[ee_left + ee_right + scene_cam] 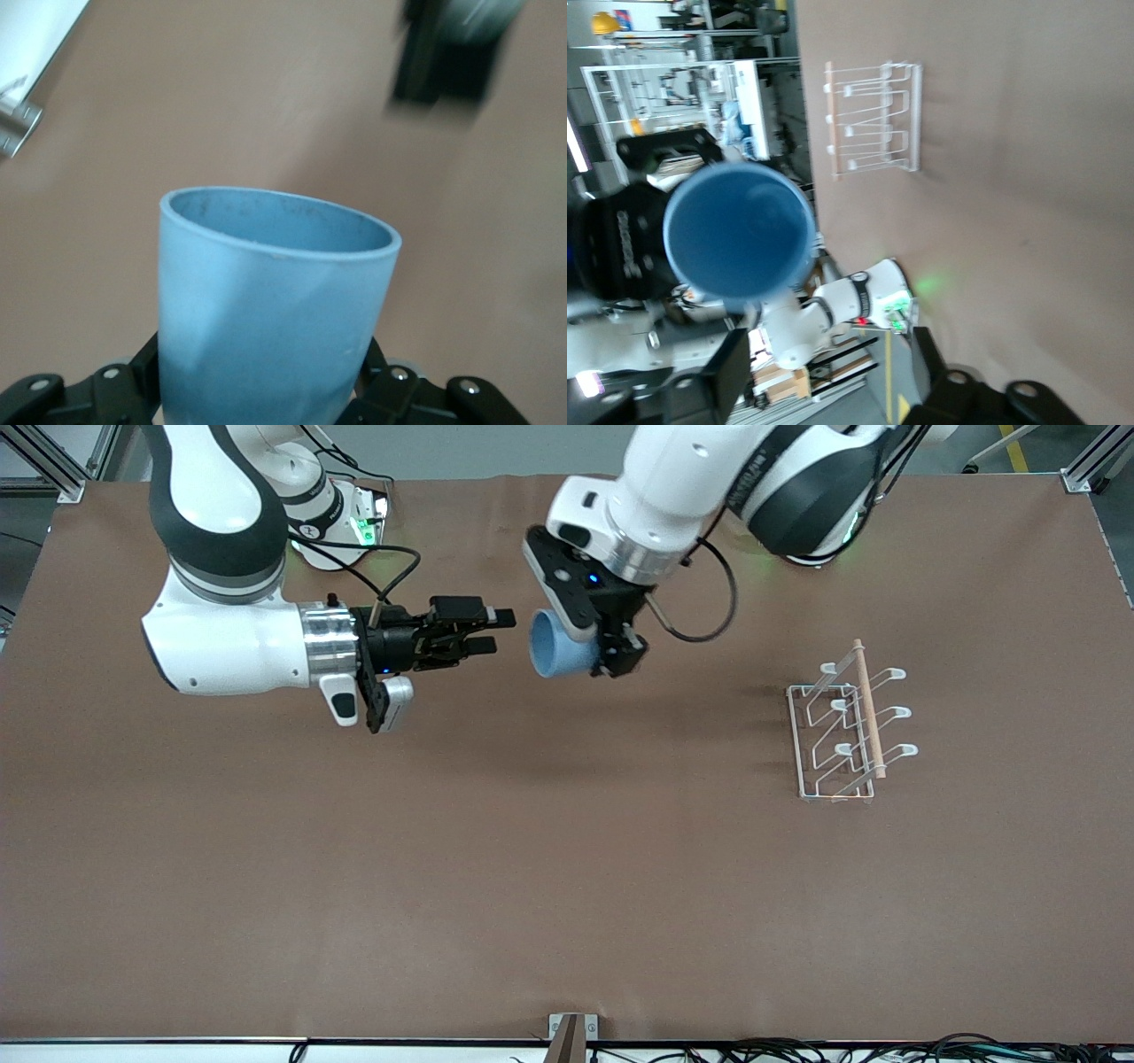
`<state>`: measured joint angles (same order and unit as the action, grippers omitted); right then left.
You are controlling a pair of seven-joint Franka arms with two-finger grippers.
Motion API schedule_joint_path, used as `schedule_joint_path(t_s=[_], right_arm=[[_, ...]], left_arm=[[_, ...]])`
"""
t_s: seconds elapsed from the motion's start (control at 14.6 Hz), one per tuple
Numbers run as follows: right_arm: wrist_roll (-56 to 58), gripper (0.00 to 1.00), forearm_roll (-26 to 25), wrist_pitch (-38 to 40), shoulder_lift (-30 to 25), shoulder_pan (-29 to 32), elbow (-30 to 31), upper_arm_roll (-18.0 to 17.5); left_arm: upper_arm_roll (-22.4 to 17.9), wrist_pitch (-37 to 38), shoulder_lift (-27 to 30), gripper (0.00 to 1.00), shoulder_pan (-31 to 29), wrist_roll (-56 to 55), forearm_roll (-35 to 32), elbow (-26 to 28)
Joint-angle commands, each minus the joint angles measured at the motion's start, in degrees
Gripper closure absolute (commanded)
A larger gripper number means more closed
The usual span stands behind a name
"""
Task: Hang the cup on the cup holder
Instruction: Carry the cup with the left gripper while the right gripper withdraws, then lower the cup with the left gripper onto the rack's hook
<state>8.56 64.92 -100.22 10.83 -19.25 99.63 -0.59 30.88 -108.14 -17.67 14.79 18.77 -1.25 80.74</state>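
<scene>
the left hand [611, 657] is gripping the cup [560, 655] by its base end, up in the air over the table [567, 886], with the cup lying sideways so its open mouth is facing the right hand [498, 631]. in the left wrist view the black fingers [390, 385] are pinching the lower part of the cup's wall, while the rim is sticking out free. the right hand is hanging just beside the cup's mouth with its fingers spread and nothing between them, clear of the cup. the cup holder [846, 726] is standing well apart from both hands, toward the left arm's end of the table, with its prongs empty and its wooden rod [868, 708] running along the top.

the main risk is the hold itself: the cup is smooth and tapering, and the fingers are catching only its narrow end, so a quick swing toward the cup holder is likely to make it twist or slide out. the right hand is waiting very near the rim, so a careless first move could knock the cup against it. at the cup holder, the mouth needs turning down over one prong; coming in tilted or off centre risks hitting the wire and tipping the light rack, or leaving the cup perched and falling.
</scene>
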Motion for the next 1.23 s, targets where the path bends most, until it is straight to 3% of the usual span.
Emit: schedule_joint_path(t_s=[0.0, 0.34, 0.55, 0.68, 0.82, 0.96, 1.16], right_arm=[[0.05, 0.00, -8.20, 0.29, -1.86, 3.51, 0.74, 0.50], [-0.48, 0.00, -33.41, -1.73, -5.11, 11.94, 0.91, 0.94], [0.05, 0.00, -45.37, -1.65, -5.91, 16.69, 0.13, 0.94], [-0.04, 0.00, -49.27, -0.51, -5.73, 18.11, -2.85, 0.85], [-0.04, 0.00, -49.98, 2.55, -5.47, 19.42, -9.24, 0.94], [1.01, 0.00, -54.96, 7.12, -3.98, 19.70, -15.93, 0.85], [0.67, 0.00, -58.51, 7.49, -4.15, 19.34, -18.15, 0.85]], left_arm=[[-0.03, 6.34, 0.62, 0.54, -3.96, 2.67, -3.05, -0.93], [-0.12, 16.45, 0.44, 0.53, -7.23, 6.27, -13.66, -0.76], [-0.12, 21.38, 0.00, 0.53, -8.81, 10.92, -20.79, -0.58], [-0.12, 23.23, -0.43, 0.53, -10.82, 15.49, -25.19, -0.41], [-0.12, 24.55, -1.31, 0.53, -12.32, 20.41, -29.66, 0.64], [-0.12, 24.73, -1.58, 0.53, -13.47, 22.89, -34.50, 3.36], [-0.21, 25.52, -1.75, 0.52, -13.65, 23.85, -42.58, 7.58]])
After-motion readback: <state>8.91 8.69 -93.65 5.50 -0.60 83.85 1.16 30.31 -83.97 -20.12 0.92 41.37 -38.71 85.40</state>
